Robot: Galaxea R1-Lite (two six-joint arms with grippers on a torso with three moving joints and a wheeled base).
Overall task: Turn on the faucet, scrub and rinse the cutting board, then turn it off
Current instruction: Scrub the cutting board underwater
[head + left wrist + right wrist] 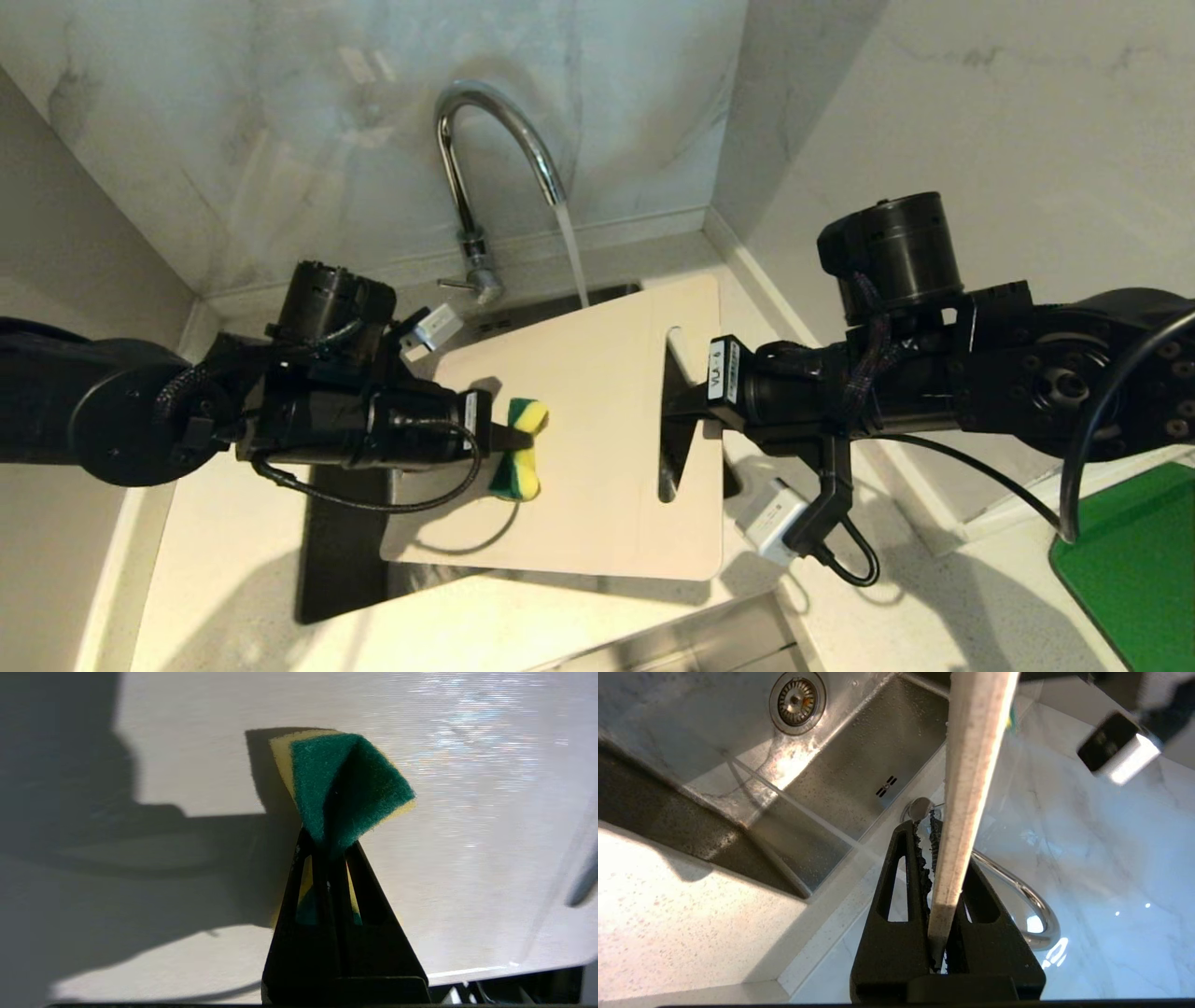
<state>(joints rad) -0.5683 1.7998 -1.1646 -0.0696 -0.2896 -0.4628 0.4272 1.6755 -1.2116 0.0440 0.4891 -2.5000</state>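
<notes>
The right hand [674,411] is clamping the cutting board [588,439] by its slotted end, holding it out over the sink [859,765] so water is draining down rather than onto the desk [233,560]. The faucet [485,149] is running, its stream landing at the board's far edge. The left hand [504,437] is pinching a green-and-yellow sponge [520,450] against the board's face, likely for scrubbing.

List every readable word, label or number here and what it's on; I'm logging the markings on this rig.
White sticker on the right pincer's wrist: dark print, too small and blurred to read.
White sticker on the left pincer's wrist: too small to read.
Cutting board, sponge, faucet: no text visible.
</notes>
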